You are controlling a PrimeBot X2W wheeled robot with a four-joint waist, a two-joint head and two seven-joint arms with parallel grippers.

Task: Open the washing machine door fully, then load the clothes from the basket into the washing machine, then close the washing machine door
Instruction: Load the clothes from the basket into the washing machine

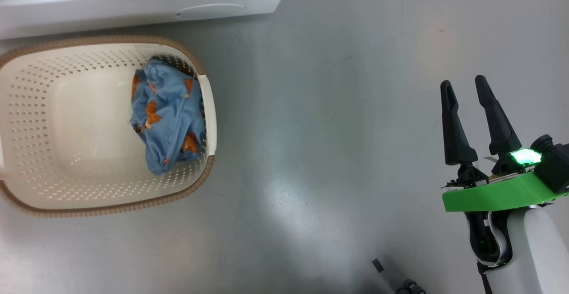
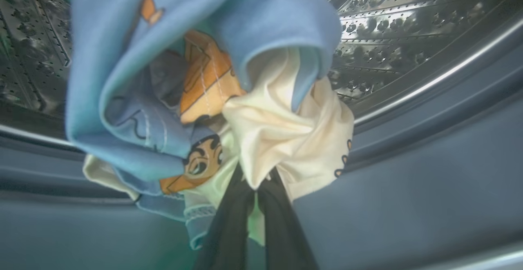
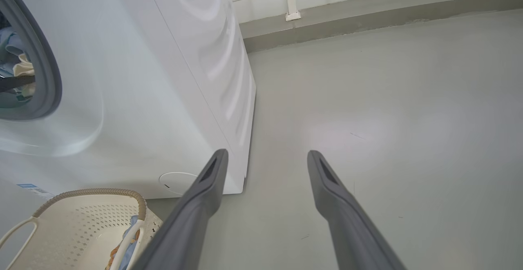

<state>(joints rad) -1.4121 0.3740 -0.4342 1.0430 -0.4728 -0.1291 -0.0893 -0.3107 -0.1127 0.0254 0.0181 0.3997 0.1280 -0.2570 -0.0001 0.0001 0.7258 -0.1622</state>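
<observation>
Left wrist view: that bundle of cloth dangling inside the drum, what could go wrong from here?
The left gripper pinches the blue and cream printed clothes near the grey-blue rubber gasket; dropped here, they might land on it, not in the steel drum. Another blue printed piece lies in the cream perforated basket and could be left behind.
</observation>
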